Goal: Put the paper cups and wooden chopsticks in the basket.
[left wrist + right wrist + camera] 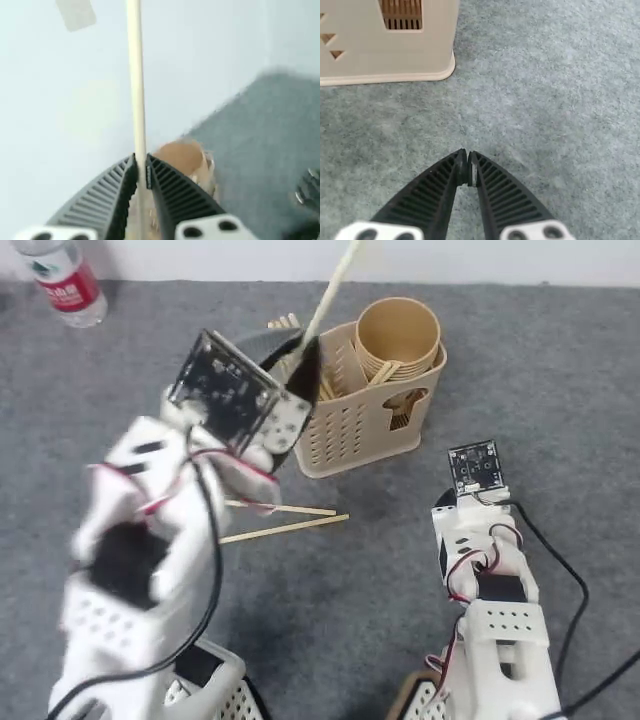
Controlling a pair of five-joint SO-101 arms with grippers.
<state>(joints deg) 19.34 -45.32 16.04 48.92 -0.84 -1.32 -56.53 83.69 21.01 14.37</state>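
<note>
My left gripper (300,358) is raised beside the left rim of the beige basket (365,425) and is shut on a wooden chopstick (335,285) that points steeply up. In the left wrist view the chopstick (135,75) rises from between the closed fingertips of this gripper (141,169). Stacked paper cups (398,332) stand inside the basket, with a few chopsticks (385,371) leaning beside them. Two chopsticks (285,528) lie on the grey mat in front of the basket. My right gripper (467,167) is shut on nothing, low over the mat, just in front of the basket (390,50).
A plastic water bottle (65,282) stands at the far left corner. More chopstick ends (283,322) show behind the basket's left side. The right arm's body (490,570) stands at the front right, and open mat lies to its right.
</note>
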